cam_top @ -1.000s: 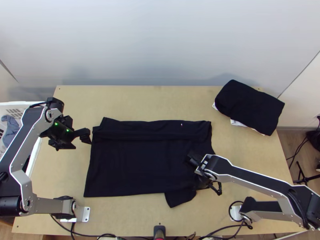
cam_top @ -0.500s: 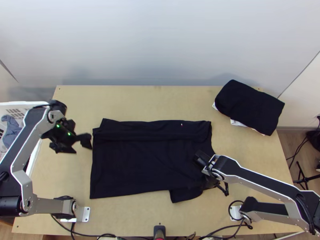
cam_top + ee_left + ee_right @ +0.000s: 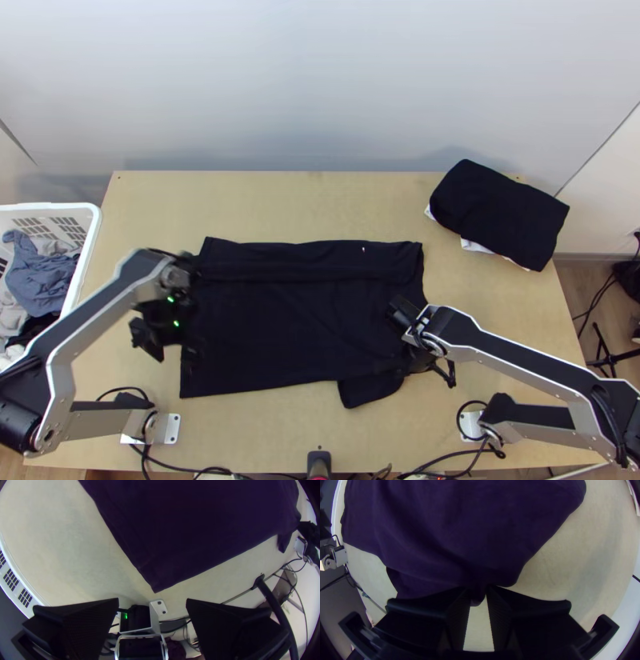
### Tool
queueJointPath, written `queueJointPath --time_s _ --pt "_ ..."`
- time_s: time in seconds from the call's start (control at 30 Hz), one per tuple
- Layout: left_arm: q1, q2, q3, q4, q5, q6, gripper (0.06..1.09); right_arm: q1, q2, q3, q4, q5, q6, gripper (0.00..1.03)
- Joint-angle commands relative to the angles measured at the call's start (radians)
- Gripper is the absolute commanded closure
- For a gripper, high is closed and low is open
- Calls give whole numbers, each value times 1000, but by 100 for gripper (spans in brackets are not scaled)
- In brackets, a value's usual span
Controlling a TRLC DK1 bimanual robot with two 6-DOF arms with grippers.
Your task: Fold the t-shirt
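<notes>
While right gripper [image 3: 420, 362] pinches black t-shirt [image 3: 296, 320], left gripper [image 3: 176, 348] gapes wide; white basket [image 3: 90, 248] holds blue-grey cloth [image 3: 36, 278].

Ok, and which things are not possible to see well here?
Top view: t-shirt beneath the right arm, hidden by it; its light mark, too small to read; left hand, blurred against dark cloth; basket, cut off by the left edge.
Right wrist view: cloth layers inside the right hand, hidden by its fingers.

The left claw [image 3: 170, 342] gapes near the t-shirt [image 3: 200, 530].
</notes>
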Motion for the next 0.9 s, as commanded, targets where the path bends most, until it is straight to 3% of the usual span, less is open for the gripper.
queueJointPath --time_s 0.0,0.37,0.47,0.73,0.87 --pt "-192 58 -113 63 -19 -33 11 -4 10 21 1 0 -6 80" --pt "-235 157 -252 242 -13 -39 12 -11 16 26 3 -3 -12 80" --pt "-243 155 -252 247 -12 -33 31 -11 22 26 3 -5 -13 80" --pt "-269 160 -254 258 -12 -31 34 -11 30 35 8 -5 -18 80" --pt "-271 147 -258 290 -13 -30 84 -11 30 32 9 -6 -20 80"
